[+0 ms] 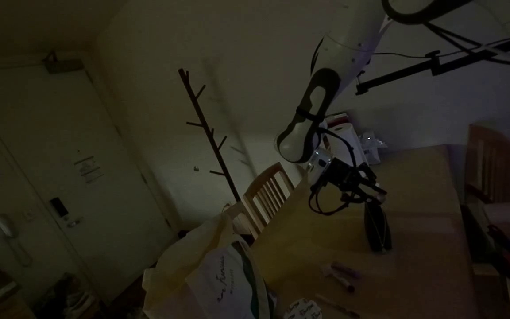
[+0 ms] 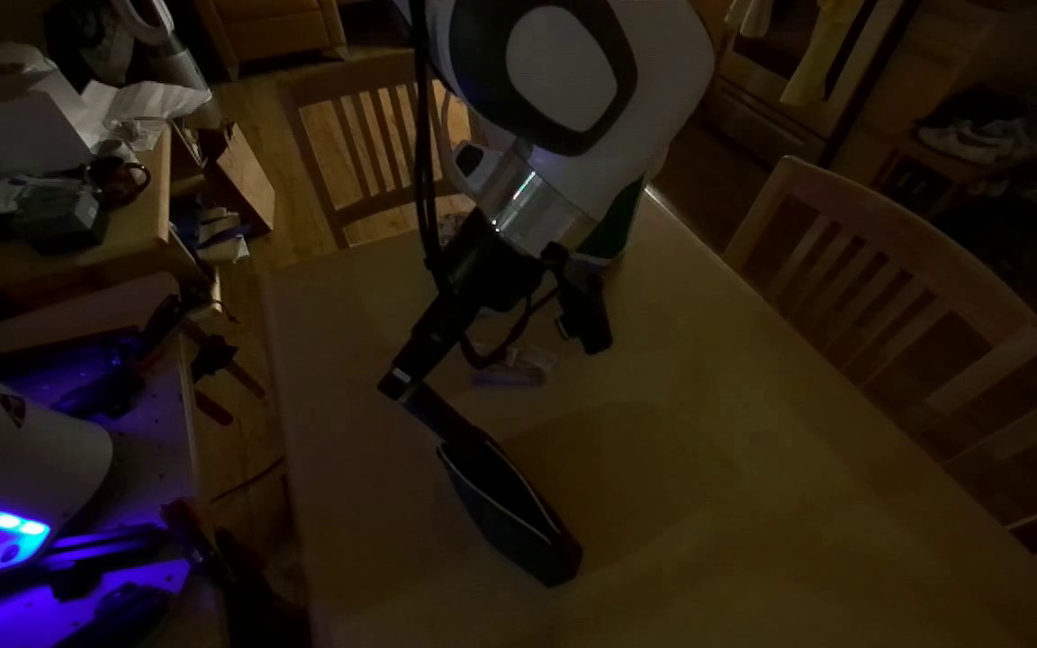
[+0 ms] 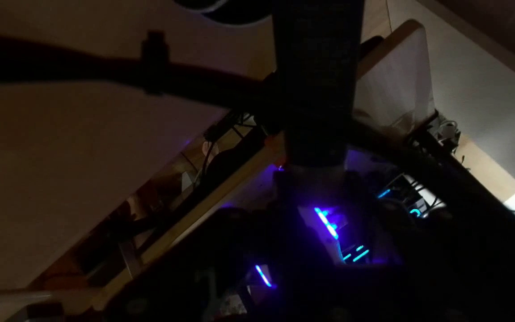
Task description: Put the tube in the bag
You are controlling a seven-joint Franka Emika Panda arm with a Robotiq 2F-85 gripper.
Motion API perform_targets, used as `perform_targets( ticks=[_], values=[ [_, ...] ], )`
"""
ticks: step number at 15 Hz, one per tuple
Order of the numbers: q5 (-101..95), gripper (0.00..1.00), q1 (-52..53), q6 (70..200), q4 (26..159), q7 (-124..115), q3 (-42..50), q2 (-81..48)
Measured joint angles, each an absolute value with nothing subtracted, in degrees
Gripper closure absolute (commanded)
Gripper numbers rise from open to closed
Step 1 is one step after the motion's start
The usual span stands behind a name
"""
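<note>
The bag is a dark zipped pouch with pale edging standing on the table; it also shows in an exterior view. My gripper is just above one end of the pouch, also seen in an exterior view. It is shut on a dark tube, which slants down to the pouch's top edge. I cannot tell how far the tube is inside. In the wrist view the tube runs up from between the finger pads. A dark pale-rimmed shape there may be the pouch.
Markers in clear wrap, a pen and a round white patterned item lie on the table. A large paper bag is at the table's side. Wooden chairs flank it. The room is dim.
</note>
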State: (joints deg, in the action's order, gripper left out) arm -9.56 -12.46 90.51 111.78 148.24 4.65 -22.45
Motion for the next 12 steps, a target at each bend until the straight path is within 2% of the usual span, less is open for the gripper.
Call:
perform_targets(
  ticks=[2,5,8,10,12],
  values=[
    [-9.73,0.92,-13.91,91.37,111.55,150.06,2.58,-22.63],
    [-10.90,0.92,-23.52,91.16,111.54,149.32,-10.21,-23.30],
    [-11.78,0.92,-30.45,91.11,111.55,149.32,-16.90,-24.35],
    [-11.79,0.92,-31.72,91.32,111.54,149.04,-16.31,-24.19],
    [-11.01,0.92,-28.77,92.80,111.57,147.93,-10.58,-23.07]
  ],
)
